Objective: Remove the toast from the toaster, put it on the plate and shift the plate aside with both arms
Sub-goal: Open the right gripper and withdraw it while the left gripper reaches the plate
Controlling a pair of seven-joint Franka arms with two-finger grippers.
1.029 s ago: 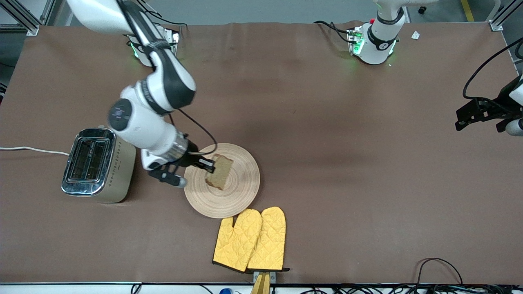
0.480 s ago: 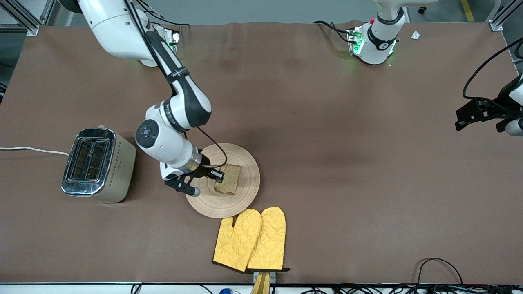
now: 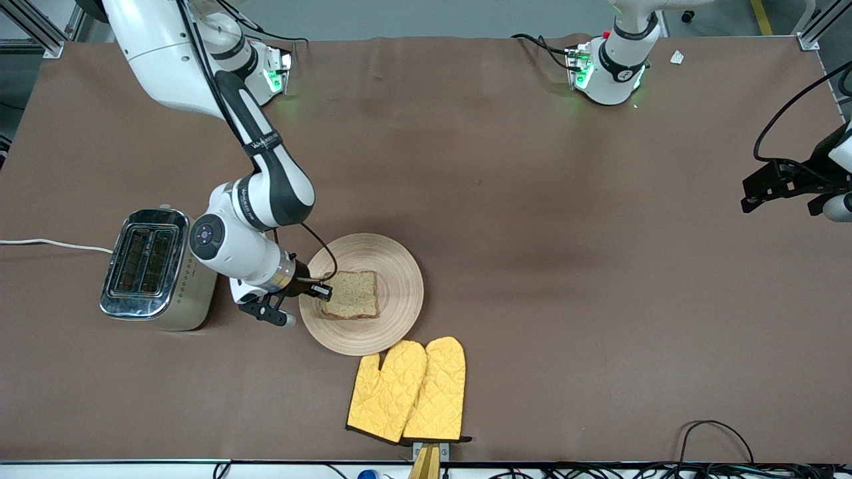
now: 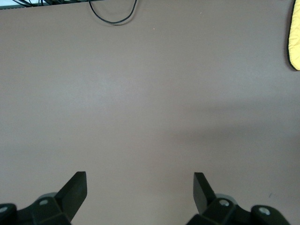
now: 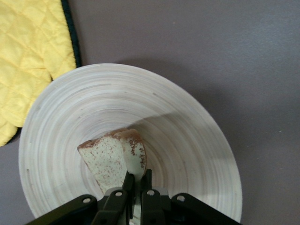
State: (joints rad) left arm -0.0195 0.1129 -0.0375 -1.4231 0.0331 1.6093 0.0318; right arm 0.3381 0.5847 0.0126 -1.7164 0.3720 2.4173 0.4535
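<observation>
The toast is held tilted over the round wooden plate, on the half toward the right arm's end of the table. My right gripper is over the plate and shut on the toast's edge. In the right wrist view the fingers of my right gripper pinch the toast over the plate. My left gripper waits open and empty over the table at the left arm's end. In the left wrist view my left gripper has only bare cloth between its jaws.
A chrome toaster stands beside the plate, toward the right arm's end. A pair of yellow oven mitts lies nearer the camera, touching the plate's rim, and shows in the right wrist view. Cables lie at the table's near edge.
My right gripper has come down and drawn back toward the toaster. The toast came down toward the plate, still gripped and tilted. The left arm has not moved.
</observation>
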